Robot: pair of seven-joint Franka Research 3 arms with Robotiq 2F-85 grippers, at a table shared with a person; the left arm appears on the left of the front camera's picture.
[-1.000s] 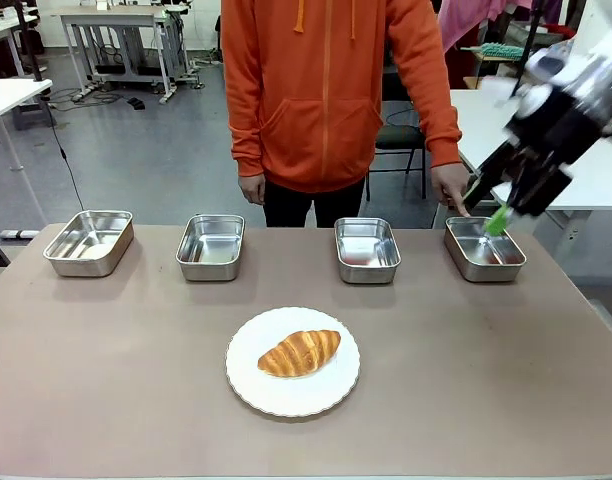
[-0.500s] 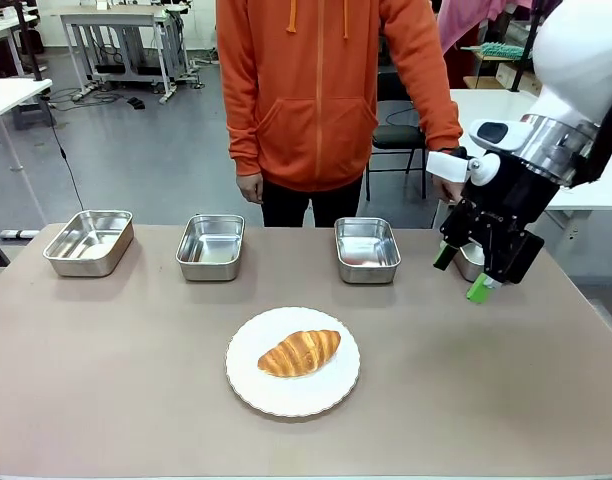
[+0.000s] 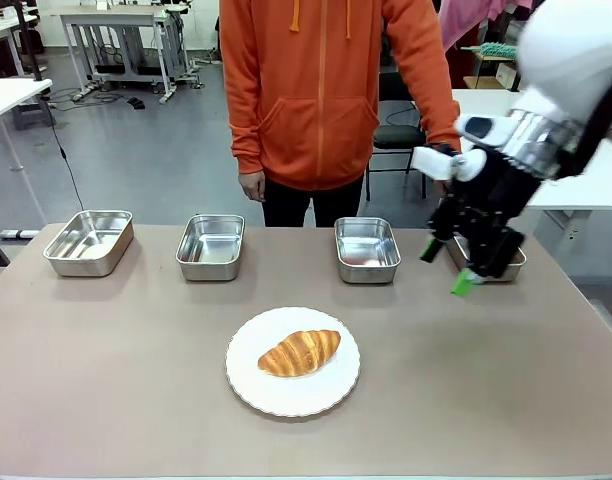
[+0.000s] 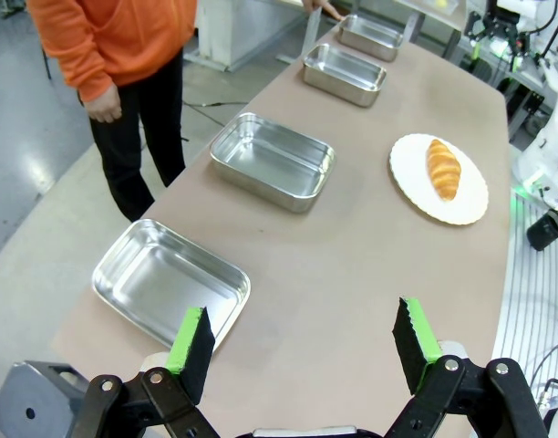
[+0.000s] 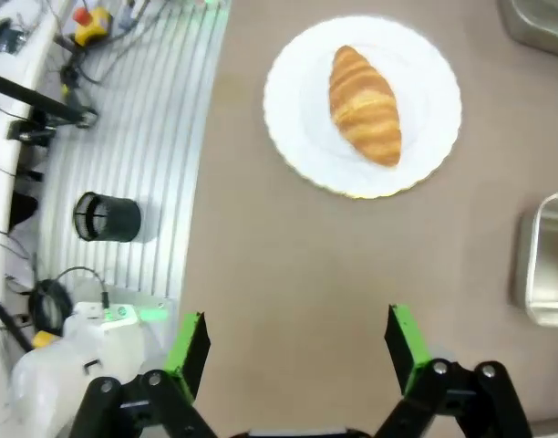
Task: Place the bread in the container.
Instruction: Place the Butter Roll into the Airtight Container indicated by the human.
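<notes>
Right wrist view: right gripper [image 5: 294,338], jaws spread and empty, hovers short of the bread [image 5: 364,105] on the white plate [image 5: 297,100]; its long axis points ahead, across the jaws' closing line.

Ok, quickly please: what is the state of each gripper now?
Left gripper: open, holding nothing.
Right gripper: open, holding nothing.

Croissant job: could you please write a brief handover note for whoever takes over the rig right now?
Left gripper: jaws open, empty, near the table's left end.
Right gripper: jaws open, empty, by the rightmost pan.
Croissant: on the white plate, untouched.
Person's hand by the rightmost pan, probably the target.
Done: nothing. Left: grasp croissant, put it in that pan.
</notes>
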